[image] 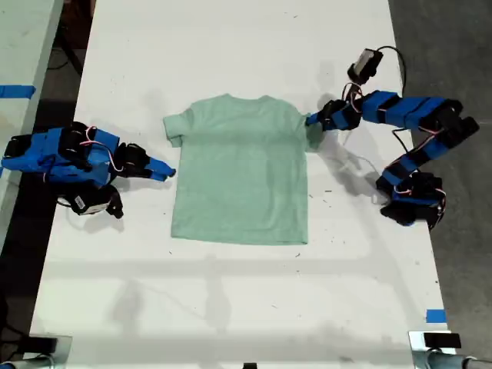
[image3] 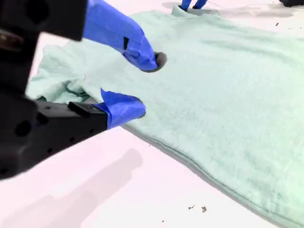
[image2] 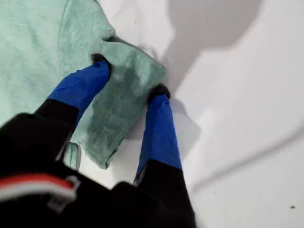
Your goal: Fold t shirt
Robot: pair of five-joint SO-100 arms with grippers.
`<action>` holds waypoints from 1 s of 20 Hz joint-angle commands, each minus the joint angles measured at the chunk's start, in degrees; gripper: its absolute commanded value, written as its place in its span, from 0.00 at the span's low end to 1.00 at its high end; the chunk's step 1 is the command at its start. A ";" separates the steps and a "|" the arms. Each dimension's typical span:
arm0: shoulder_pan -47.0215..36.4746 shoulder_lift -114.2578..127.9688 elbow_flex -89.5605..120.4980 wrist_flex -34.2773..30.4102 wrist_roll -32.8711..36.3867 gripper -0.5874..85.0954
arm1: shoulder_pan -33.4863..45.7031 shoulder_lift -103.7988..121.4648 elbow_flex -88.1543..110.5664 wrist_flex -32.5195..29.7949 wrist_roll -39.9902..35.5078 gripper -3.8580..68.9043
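Seen in the exterior view, my second gripper (image: 163,171) hovers low over the white table (image: 231,307) at about 9 o'clock from the t shirt (image: 242,173), with its tips just beside the side hem under the sleeve. In the second wrist view its jaws are apart. One blue finger (image3: 142,57) hangs over the cloth and the other is near the edge. I judge it is placed there to take that side of the shirt for a fold inward.

The t shirt itself lies flat in the middle of the table, collar toward 12 o'clock and hem toward 6 o'clock. It is plain pale mint green with no print. The body is smooth, and both short sleeves are a little rumpled.

At about 2 o'clock from the shirt, my first gripper (image: 314,121) reaches in to the other sleeve. In the first wrist view its jaws stand apart, straddling the sleeve (image2: 126,102), with cloth between them but not yet pinched. That looks like the setup for a matching grasp, so both sides can be handled together.
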 commanded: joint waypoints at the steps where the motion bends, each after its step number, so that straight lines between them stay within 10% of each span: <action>1: -0.26 0.26 0.70 -0.53 0.26 0.15 | 1.76 1.32 -1.41 -0.79 -0.88 0.33; 4: -0.26 0.26 0.70 -0.53 0.26 0.15 | 1.76 2.29 0.53 -1.05 -0.09 0.31; 6: -0.26 0.26 0.70 -0.53 0.26 0.15 | 1.76 2.46 2.20 -2.11 1.23 0.06; 20: -0.26 0.26 0.70 -0.53 0.26 0.15 | -11.60 10.99 -22.32 17.31 -1.93 0.06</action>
